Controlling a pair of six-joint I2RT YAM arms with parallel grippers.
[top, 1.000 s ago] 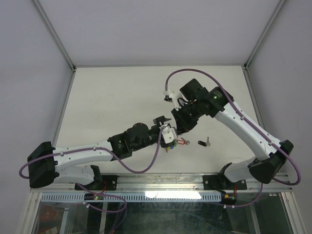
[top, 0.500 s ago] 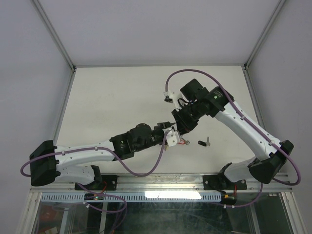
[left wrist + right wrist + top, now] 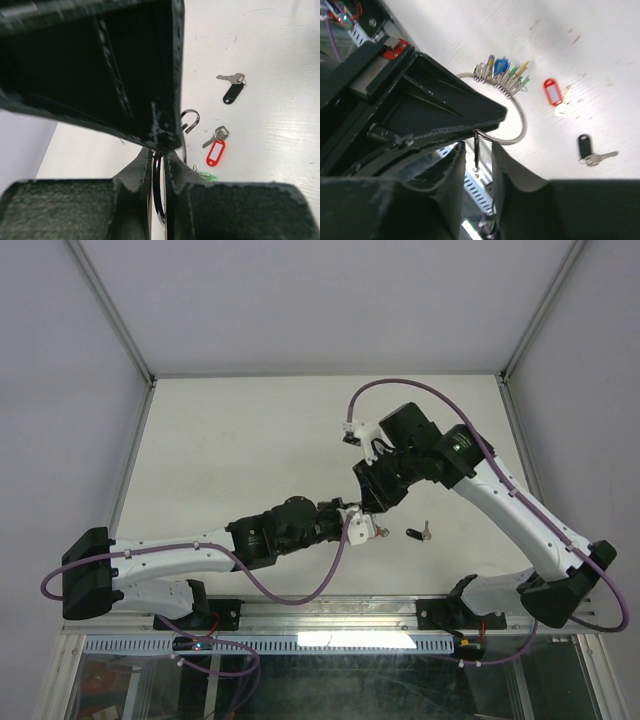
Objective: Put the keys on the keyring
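Keyring (image 3: pixel 156 195): a thin silver wire ring, held edge-on above the table between the two grippers; in the right wrist view (image 3: pixel 476 145) a large curved loop of it showed.
Left gripper (image 3: pixel 158 167): clamped shut on the keyring, its dark fingers pressed to both sides of the wire; in the top view (image 3: pixel 358 525) it reached in from the left toward the middle of the table.
Right gripper (image 3: pixel 477 150): fingers parted a little, with the keyring's wire standing in the gap and touching neither pad; in the top view (image 3: pixel 368 502) it sat just above the left gripper, the two nearly touching.
Red-tagged key (image 3: pixel 216 151): flat on the table near the grippers, lying loose (image 3: pixel 378 531).
Black-tagged key (image 3: pixel 233 91): flat on the table, further right than the red-tagged key and apart from it (image 3: pixel 415 533).
Green tag (image 3: pixel 204 175): a sliver showed just below the red tag, mostly hidden behind the left gripper's finger.
Bunch of small keys (image 3: pixel 502 75): blue, yellow and green tags crowded together on the curved wire of the keyring.
Table (image 3: pixel 250 440): white and matte, with faint scuffs.
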